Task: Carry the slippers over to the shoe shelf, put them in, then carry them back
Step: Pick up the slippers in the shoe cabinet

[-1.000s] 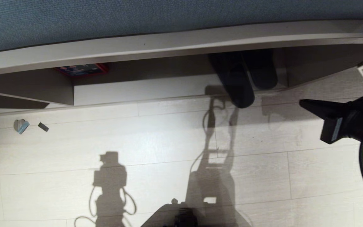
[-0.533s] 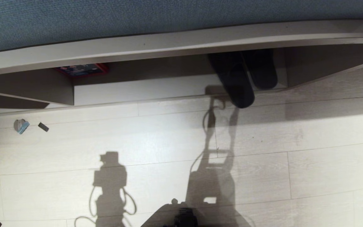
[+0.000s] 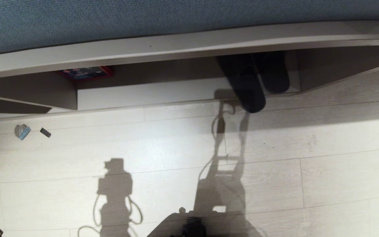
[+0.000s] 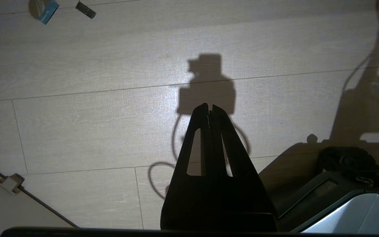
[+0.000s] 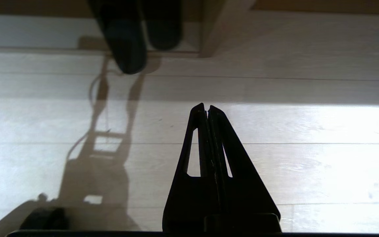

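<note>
The slippers (image 3: 253, 82) lie side by side in the shoe shelf (image 3: 163, 92), at its right end next to the upright side panel. The left one of the pair sticks out over the shelf's front edge onto the floor (image 3: 176, 144), while the other sits fully inside. So the first half of the task looks done: the pair is carried over and put in. What is left, as I judge it, is the return trip: picking the pair up out of the shelf and bringing it back.

Neither hand holds anything. The right hand (image 5: 207, 110) has its fingers pressed together with nothing between them and points down at bare floor; the slippers lie ahead of it and off to one side, well apart from the fingertips, and the shelf's front edge runs across beyond them. The left hand (image 4: 210, 110) is likewise closed and empty, hanging over the floor beside the robot's base, far from the shelf. Neither arm shows in the head view.

To fetch the pair, the right hand would need to spread its fingers and reach forward toward the slipper that overhangs the edge, the easier one to take first.

Elsewhere, two small bits (image 3: 31, 131) lie on the floor far off to the left, and a red-edged flat box (image 3: 86, 72) sits deep in the shelf.
</note>
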{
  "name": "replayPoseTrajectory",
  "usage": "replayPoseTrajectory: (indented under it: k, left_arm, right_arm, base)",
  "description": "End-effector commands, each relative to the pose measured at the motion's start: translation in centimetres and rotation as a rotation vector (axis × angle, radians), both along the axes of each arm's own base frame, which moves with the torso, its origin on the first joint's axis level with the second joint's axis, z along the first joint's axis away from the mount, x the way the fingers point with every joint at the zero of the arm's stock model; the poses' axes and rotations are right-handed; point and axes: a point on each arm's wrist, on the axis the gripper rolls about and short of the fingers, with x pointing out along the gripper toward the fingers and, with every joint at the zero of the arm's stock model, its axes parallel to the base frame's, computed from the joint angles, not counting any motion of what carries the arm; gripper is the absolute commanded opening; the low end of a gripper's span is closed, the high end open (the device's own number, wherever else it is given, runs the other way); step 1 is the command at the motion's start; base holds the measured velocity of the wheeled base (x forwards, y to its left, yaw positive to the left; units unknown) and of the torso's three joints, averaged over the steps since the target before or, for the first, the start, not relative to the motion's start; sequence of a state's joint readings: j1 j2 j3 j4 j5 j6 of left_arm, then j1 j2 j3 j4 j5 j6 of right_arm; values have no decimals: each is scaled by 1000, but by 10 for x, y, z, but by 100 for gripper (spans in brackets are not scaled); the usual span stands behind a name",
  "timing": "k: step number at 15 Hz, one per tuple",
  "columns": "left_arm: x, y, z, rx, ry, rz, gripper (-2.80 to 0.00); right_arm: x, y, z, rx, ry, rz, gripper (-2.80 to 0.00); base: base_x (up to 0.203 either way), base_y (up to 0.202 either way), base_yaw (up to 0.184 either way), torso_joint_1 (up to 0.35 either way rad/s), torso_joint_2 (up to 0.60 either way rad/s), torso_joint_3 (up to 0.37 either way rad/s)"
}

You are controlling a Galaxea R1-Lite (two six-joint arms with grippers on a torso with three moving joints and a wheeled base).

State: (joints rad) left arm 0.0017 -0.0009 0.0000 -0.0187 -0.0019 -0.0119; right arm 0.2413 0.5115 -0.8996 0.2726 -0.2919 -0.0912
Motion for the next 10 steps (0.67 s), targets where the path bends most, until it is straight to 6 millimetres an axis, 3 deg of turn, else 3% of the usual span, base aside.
replayPoseTrajectory:
  k: [1, 4, 7, 10]
  left_arm:
    - [1, 0, -2, 0, 7, 0, -280]
    - [1, 0, -2, 0, 6, 0, -280]
    - [1, 0, -2, 0, 6, 1, -280]
    - [1, 0, -2, 1, 7, 0, -280]
  right_arm:
    - [-13, 2, -2, 7, -41, -87, -280]
    - [-27, 9, -7, 8, -81, -159, -280]
    - [-41, 14, -36, -4, -95, -149, -280]
    - [-20, 14, -76, 15, 10, -119, -280]
  base:
    - [0, 0, 0, 0, 0, 0]
    - [0, 0, 0, 0, 0, 0]
    - [0, 0, 0, 0, 0, 0]
    - [0, 0, 0, 0, 0, 0]
